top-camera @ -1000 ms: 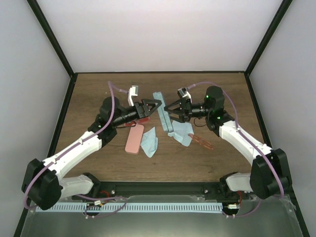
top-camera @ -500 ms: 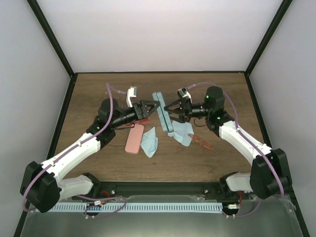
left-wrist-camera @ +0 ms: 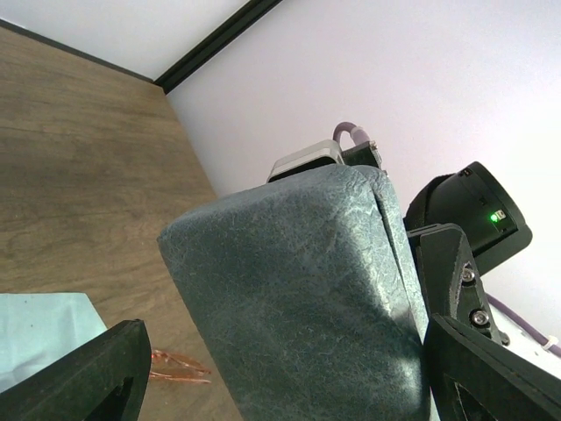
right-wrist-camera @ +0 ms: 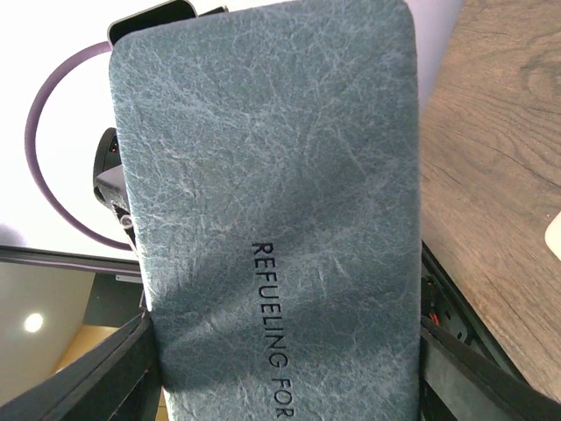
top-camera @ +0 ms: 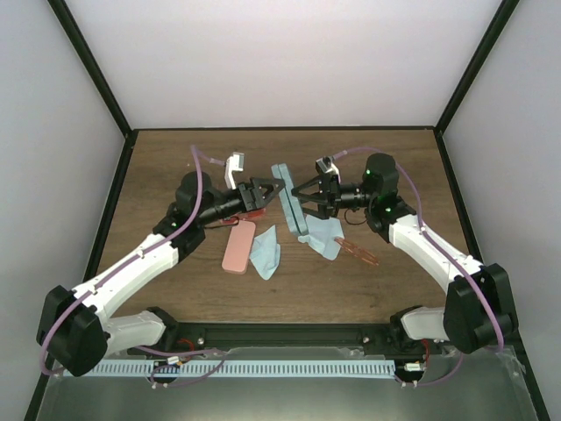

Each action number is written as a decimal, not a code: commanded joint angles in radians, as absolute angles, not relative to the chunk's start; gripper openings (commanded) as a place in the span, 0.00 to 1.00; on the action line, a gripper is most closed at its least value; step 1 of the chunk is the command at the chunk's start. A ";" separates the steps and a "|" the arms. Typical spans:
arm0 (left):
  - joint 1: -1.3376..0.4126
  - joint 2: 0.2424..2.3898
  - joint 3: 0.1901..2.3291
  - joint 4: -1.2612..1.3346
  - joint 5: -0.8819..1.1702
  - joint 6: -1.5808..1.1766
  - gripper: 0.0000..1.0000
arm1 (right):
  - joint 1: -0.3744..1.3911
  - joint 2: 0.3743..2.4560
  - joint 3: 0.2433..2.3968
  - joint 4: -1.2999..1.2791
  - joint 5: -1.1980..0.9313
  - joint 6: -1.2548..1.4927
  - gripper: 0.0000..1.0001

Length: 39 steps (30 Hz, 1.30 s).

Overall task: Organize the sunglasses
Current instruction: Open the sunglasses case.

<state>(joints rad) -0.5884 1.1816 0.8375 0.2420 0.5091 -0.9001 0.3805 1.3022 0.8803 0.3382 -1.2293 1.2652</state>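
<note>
Standing at the near edge, I see the right gripper (top-camera: 299, 198) clamped across a grey-blue case (top-camera: 290, 209), which it holds up over the middle of the table (top-camera: 166, 167). Its wrist camera shows the case's textured face filling the space between both fingers. The left gripper (top-camera: 277, 189) reaches in from 9 o'clock with its jaws apart around one end of the same case. From its wrist view, one finger (left-wrist-camera: 83, 377) stands off the case with wood and cloth showing in the gap.

The orange-red sunglasses (top-camera: 359, 253) lie flat on the wood at about 4 o'clock from the case, well apart from both grippers. A reddish-pink pair (top-camera: 252, 214) lies partly hidden beneath the left gripper, at 9 o'clock from the case.

A pink case (top-camera: 238, 246) rests at 7 o'clock, with a light blue cloth (top-camera: 266, 252) just beside it. A second light blue cloth (top-camera: 326, 237) lies under the case's near end, toward 5 o'clock.
</note>
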 commanded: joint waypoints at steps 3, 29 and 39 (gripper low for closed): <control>-0.581 1.212 0.812 0.038 0.480 -0.827 0.86 | 0.350 1.253 0.923 0.548 -1.255 1.297 0.15; -0.581 1.278 0.813 -0.106 0.433 -0.735 0.85 | 0.323 1.241 0.944 0.550 -1.260 1.297 0.13; -0.581 1.300 0.820 -0.158 0.410 -0.703 0.85 | 0.317 1.246 0.965 0.542 -1.262 1.287 0.13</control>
